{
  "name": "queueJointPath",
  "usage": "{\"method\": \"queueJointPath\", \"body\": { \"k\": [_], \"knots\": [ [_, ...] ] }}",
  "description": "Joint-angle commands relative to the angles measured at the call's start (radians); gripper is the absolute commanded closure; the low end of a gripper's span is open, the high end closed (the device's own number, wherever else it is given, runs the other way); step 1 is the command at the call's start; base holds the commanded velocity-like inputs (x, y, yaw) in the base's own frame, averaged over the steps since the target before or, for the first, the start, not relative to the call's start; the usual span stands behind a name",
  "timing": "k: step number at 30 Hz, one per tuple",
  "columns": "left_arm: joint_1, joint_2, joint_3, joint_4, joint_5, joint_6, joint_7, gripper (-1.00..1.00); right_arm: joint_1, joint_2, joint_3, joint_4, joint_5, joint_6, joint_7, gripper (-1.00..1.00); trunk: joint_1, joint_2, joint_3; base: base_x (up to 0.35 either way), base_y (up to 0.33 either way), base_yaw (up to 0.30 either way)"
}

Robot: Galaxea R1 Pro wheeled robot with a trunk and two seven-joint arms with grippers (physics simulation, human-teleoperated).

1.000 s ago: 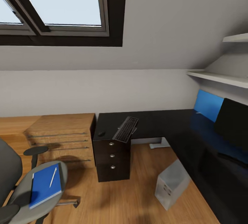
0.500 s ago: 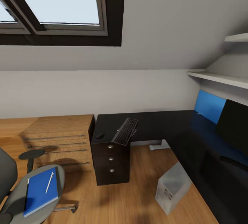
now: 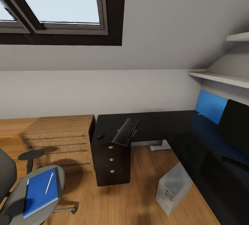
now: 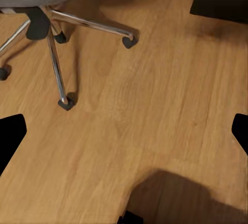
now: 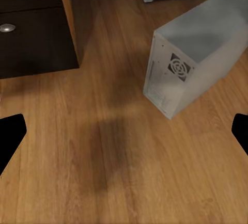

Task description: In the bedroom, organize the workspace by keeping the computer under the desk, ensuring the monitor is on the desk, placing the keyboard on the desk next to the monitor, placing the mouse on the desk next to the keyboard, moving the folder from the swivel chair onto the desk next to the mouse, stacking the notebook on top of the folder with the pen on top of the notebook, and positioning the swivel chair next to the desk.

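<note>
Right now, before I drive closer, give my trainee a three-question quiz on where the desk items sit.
1. True or false: the keyboard overhangs the front edge of the desk.
2. What lies on the blue folder on the swivel chair? A) mouse B) pen C) monitor
3. Fill in: the computer stands on the ____, tilted, in front of the desk.

Key:
1. True; one end juts out above the drawers.
2. B; the pen lies there, and the mouse sits on the desk left of the keyboard.
3. Floor.
</note>
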Motion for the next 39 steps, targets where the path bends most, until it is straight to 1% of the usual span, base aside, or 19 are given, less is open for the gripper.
{"method": "queueJointPath", "body": {
  "k": [1, 5, 7, 8, 9, 11, 13, 14, 16, 17, 18, 19, 21, 22, 23, 27, 28, 32, 39],
  "knots": [
    [0.000, -0.012, 0.003, -0.052, 0.000, 0.008, 0.000, -1.00, -0.001, 0.001, 0.009, -0.005, -0.008, -0.003, -0.005, -1.00, 0.004, -0.008, -0.005, 0.000, 0.000, 0.000],
    [0.000, -0.046, 0.003, -0.188, 0.000, 0.088, 0.001, -1.00, -0.001, 0.010, 0.009, -0.041, -0.007, -0.003, -0.005, -1.00, 0.020, -0.036, -0.017, 0.000, 0.000, 0.000],
    [0.000, -0.075, 0.002, -0.337, 0.000, 0.239, 0.001, -1.00, -0.001, 0.012, 0.007, -0.098, -0.008, -0.003, -0.006, -1.00, 0.027, -0.050, -0.023, 0.000, 0.000, 0.000],
    [0.001, -0.093, 0.000, -0.460, 0.000, 0.370, 0.000, -1.00, -0.001, 0.013, 0.004, -0.147, -0.012, 0.000, -0.008, -1.00, 0.031, -0.057, -0.027, 0.000, 0.000, 0.000],
    [0.001, -0.098, -0.001, -0.502, 0.000, 0.413, 0.000, -1.00, -0.001, 0.013, 0.003, -0.164, -0.013, 0.002, -0.009, -1.00, 0.035, -0.064, -0.030, 0.000, 0.000, 0.000],
    [0.003, -0.108, -0.011, -0.652, 0.001, 0.568, 0.000, -1.00, -0.003, 0.013, -0.002, -0.240, -0.019, 0.008, -0.011, -1.00, 0.043, -0.078, -0.036, 0.000, 0.000, 0.000],
    [0.004, -0.108, -0.020, -0.736, 0.002, 0.647, 0.000, -1.00, -0.009, 0.013, -0.012, -0.295, -0.035, 0.015, -0.012, -1.00, 0.050, -0.092, -0.042, 0.000, 0.000, 0.000],
    [0.003, -0.108, -0.032, -0.804, 0.005, 0.698, 0.000, -1.00, -0.022, 0.014, -0.028, -0.344, -0.077, 0.033, -0.011, -1.00, 0.054, -0.099, -0.045, 0.000, 0.000, 0.000],
    [0.003, -0.108, -0.052, -0.868, 0.016, 0.732, 0.000, -1.00, -0.043, 0.015, -0.039, -0.390, -0.142, 0.066, -0.009, -1.00, 0.062, -0.113, -0.052, 0.000, 0.000, 0.000],
    [0.003, -0.108, -0.100, -0.983, 0.067, 0.837, 0.001, -1.00, -0.098, 0.014, -0.049, -0.492, -0.307, 0.177, -0.006, -1.00, 0.066, -0.120, -0.055, 0.000, 0.000, 0.000],
    [0.003, -0.108, -0.110, -1.009, 0.082, 0.874, 0.002, -1.00, -0.115, 0.012, -0.051, -0.530, -0.365, 0.222, -0.005, -1.00, 0.069, -0.127, -0.058, 0.000, 0.000, 0.000],
    [0.003, -0.108, -0.114, -1.019, 0.087, 0.888, 0.002, -1.00, -0.124, 0.011, -0.052, -0.550, -0.395, 0.244, -0.005, -1.00, 0.073, -0.134, -0.061, 0.000, 0.000, 0.000],
    [0.003, -0.108, -0.123, -1.044, 0.101, 0.920, 0.002, -1.00, -0.151, 0.009, -0.054, -0.625, -0.514, 0.328, -0.004, -1.00, 0.081, -0.148, -0.067, 0.000, 0.000, 0.000],
    [0.003, -0.108, -0.124, -1.047, 0.103, 0.925, 0.002, -1.00, -0.156, 0.008, -0.055, -0.642, -0.543, 0.346, -0.004, -1.00, 0.085, -0.155, -0.070, 0.000, 0.000, 0.000],
    [0.003, -0.108, -0.127, -1.051, 0.106, 0.931, 0.002, -1.00, -0.165, 0.004, -0.061, -0.678, -0.604, 0.380, -0.003, -1.00, 0.089, -0.162, -0.074, 0.000, 0.000, 0.000],
    [0.003, -0.108, -0.125, -1.053, 0.110, 0.940, 0.003, -1.00, -0.175, -0.013, -0.071, -0.759, -0.735, 0.434, 0.013, -1.00, 0.104, -0.190, -0.086, 0.000, 0.000, 0.000],
    [0.003, -0.108, -0.123, -1.050, 0.111, 0.941, 0.004, -1.00, -0.177, -0.021, -0.073, -0.775, -0.776, 0.447, 0.060, -1.00, 0.108, -0.197, -0.089, 0.000, 0.000, 0.000],
    [0.003, -0.108, -0.120, -1.049, 0.111, 0.940, 0.004, -1.00, -0.173, -0.024, -0.072, -0.780, -0.791, 0.451, 0.113, -1.00, 0.123, -0.225, -0.102, 0.000, 0.000, 0.000],
    [0.003, -0.108, -0.121, -1.013, 0.111, 0.891, 0.007, -1.00, -0.168, -0.025, -0.072, -0.784, -0.798, 0.456, 0.125, -1.00, 0.150, -0.274, -0.124, 0.000, 0.000, 0.000]
  ]
}}
